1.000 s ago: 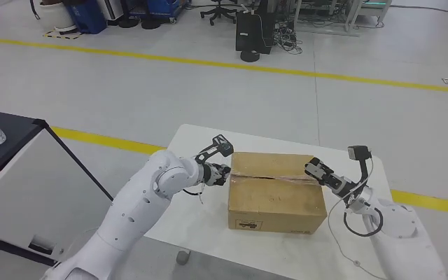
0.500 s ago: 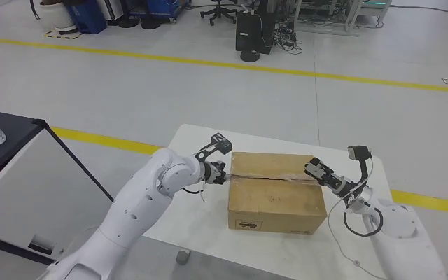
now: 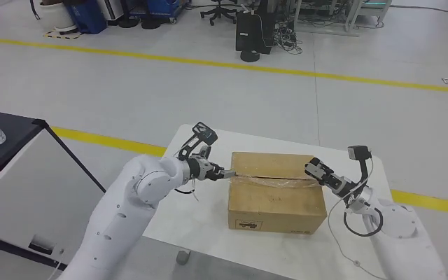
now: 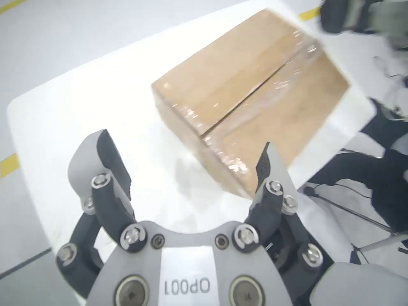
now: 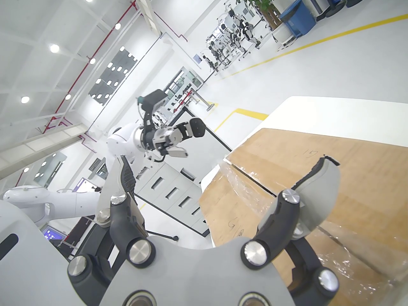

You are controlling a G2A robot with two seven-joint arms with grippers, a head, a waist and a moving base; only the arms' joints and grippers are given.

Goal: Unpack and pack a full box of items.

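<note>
The left arm reaches in from the counter's left side with its forearm raised above the surface. The left gripper (image 3: 222, 173) points at the left end of the brown cardboard box (image 3: 276, 192), level with the top seam. Its fingers (image 4: 105, 157) are spread wide and hold nothing. In the left wrist view the box (image 4: 251, 97) lies just ahead of them.

The right arm comes in from the near right corner. The right gripper (image 3: 313, 169) sits over the right end of the box top, at the seam. Its fingers (image 5: 325, 173) are also spread wide and empty, one of them hanging above the cardboard (image 5: 280, 154). Whether it touches the box cannot be told. From that wrist the left gripper (image 5: 172, 141) shows farther off, beyond the opposite end of the box.

The box stands closed near the middle of the white, round-cornered counter (image 3: 210, 224), its long sides at a slight angle to the near edge. A wrinkled strip of clear tape (image 3: 273, 179) runs along the seam between the two top flaps and folds down over the left end (image 4: 223, 154).

Bare surface lies between the box and the left edge, beneath the left forearm. A narrower band runs along the far edge and another past the right end.

On the floor off the left edge stands a white cabinet with a dark frame (image 3: 28, 182), close to the counter's near left corner. A yellow floor line (image 3: 105, 140) passes behind the counter.
</note>
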